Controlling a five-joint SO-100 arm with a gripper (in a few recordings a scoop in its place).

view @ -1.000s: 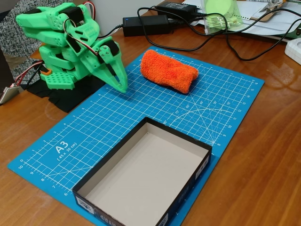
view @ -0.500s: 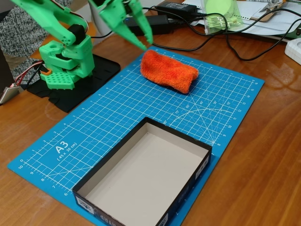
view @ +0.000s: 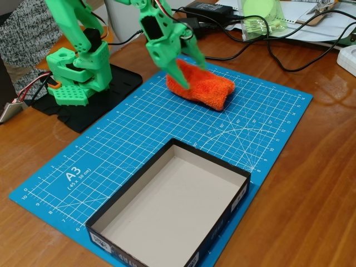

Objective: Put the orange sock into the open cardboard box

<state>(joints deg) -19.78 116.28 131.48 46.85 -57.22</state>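
Moved since the earlier frame: your arm has swung off the counter's back edge and risen a little, so the gripper [view: 192, 74] now sits over the near-left end of the sock; sock, box and mat have not shifted.

Item 1, fingers: spread apart, holding nothing. One finger [view: 181, 79] points down at the sock's left end; the other [view: 199, 58] lies over its top rear edge. Whether either already touches the fabric cannot be told.

Item 2, the orange sock [view: 208, 86]: a fuzzy oblong lump lying flat on the blue cutting mat [view: 128, 139], directly under and between the fingers, its longer part trailing away to their right.

Item 3, the open cardboard box [view: 239, 192]: dark walls, pale inside, nothing in it, on the mat's near part, well apart from the fingers and toward the camera.

Handling advice: you are at the reach-and-grasp step. Lower until both fingers straddle the lump, and shift a little right so you bite nearer its middle; an end grip will likely let the soft fabric droop and drag on the box wall. Close fully before lifting.
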